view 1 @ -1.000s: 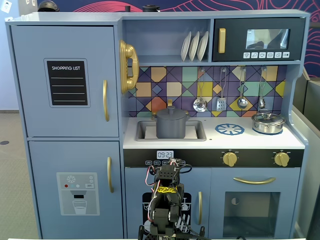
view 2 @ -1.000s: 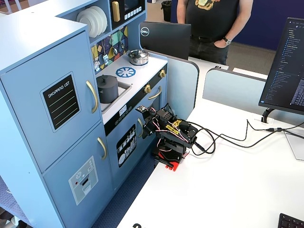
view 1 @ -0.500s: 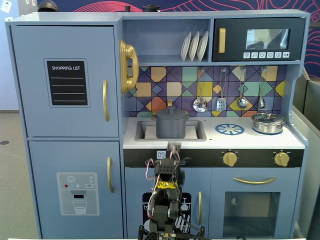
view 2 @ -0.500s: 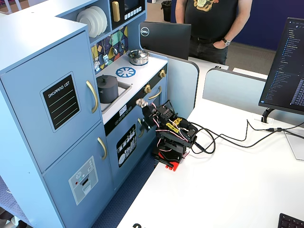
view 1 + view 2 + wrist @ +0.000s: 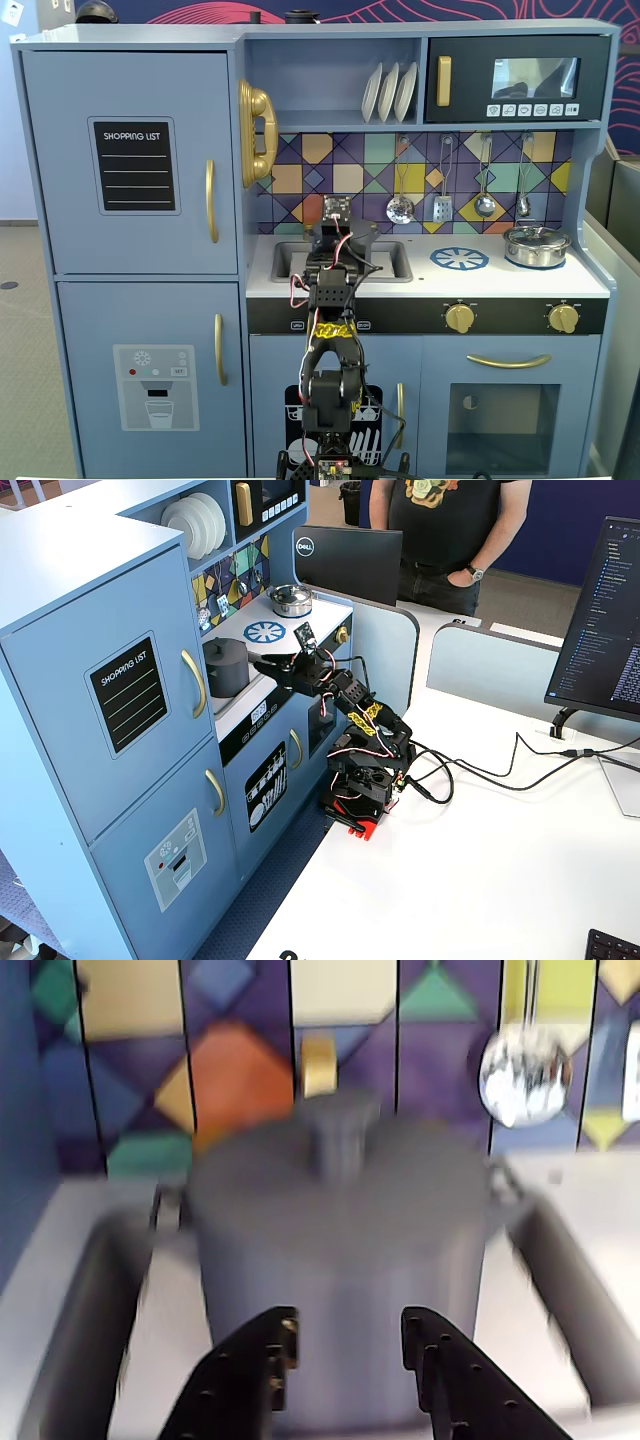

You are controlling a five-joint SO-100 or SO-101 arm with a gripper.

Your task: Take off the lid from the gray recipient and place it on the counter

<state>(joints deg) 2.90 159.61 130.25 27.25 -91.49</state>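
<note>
The gray recipient (image 5: 340, 1260) stands in the sink cut-out of the white counter (image 5: 590, 1185), close in front of the wrist camera. The dark-gray lid (image 5: 400, 1160) sits on top of it, knob up. My gripper (image 5: 348, 1330) is open and empty, with both black fingers (image 5: 250, 1380) low in front of the pot's wall and not touching it. In a fixed view the pot (image 5: 226, 670) and its lid (image 5: 224, 643) show left of my gripper (image 5: 268, 663). In a fixed view from the front, my arm (image 5: 330, 330) hides most of the pot.
A shiny steel pot (image 5: 536, 243) with its lid stands at the counter's right end, beside the blue burner print (image 5: 459, 259). Utensils (image 5: 441, 205) hang on the tiled back wall. The sink walls (image 5: 90, 1300) flank the pot. A person (image 5: 450, 530) stands behind the kitchen.
</note>
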